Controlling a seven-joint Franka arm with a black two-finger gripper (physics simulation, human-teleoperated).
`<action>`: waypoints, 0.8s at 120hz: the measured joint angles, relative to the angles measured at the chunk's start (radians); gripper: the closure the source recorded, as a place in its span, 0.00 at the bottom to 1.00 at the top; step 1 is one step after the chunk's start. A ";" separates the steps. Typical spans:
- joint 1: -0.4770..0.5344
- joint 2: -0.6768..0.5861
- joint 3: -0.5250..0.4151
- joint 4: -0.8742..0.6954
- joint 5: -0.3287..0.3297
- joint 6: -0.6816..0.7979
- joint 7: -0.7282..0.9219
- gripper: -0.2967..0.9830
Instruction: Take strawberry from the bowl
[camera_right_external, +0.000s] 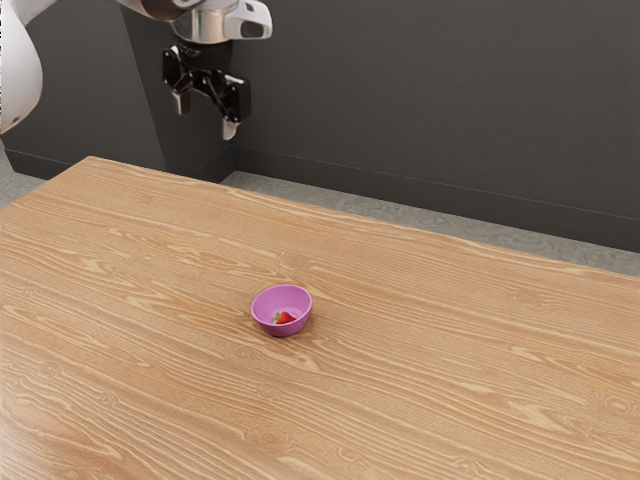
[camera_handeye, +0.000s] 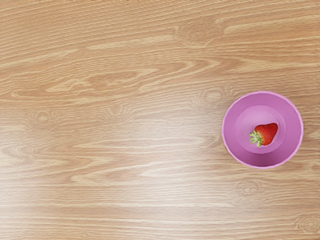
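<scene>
The strawberry (camera_handeye: 267, 133) is red and glossy, with a tuft of green leaves at one end and a narrower, rounded tip at the other. It lies on its side inside the bowl (camera_right_external: 263, 318), on the bowl's flat floor and close to the middle of it, its leafy end toward the exterior view's left. The bowl is round, open, and plain pinkish purple; it stands upright on the wooden table (camera_right_external: 420, 380), its rim all around the strawberry.

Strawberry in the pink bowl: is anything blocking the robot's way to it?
Nothing visible stands between the fingers and the strawberry from above. Only the bowl rings it, so coming down through its open top looks best.
</scene>
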 joint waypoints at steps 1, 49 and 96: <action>0.000 0.001 -0.001 -0.001 -0.001 0.001 0.000 0.23; -0.003 0.030 -0.090 -0.058 -0.028 0.089 0.103 0.23; 0.004 0.055 -0.088 -0.317 -0.058 0.318 0.383 0.23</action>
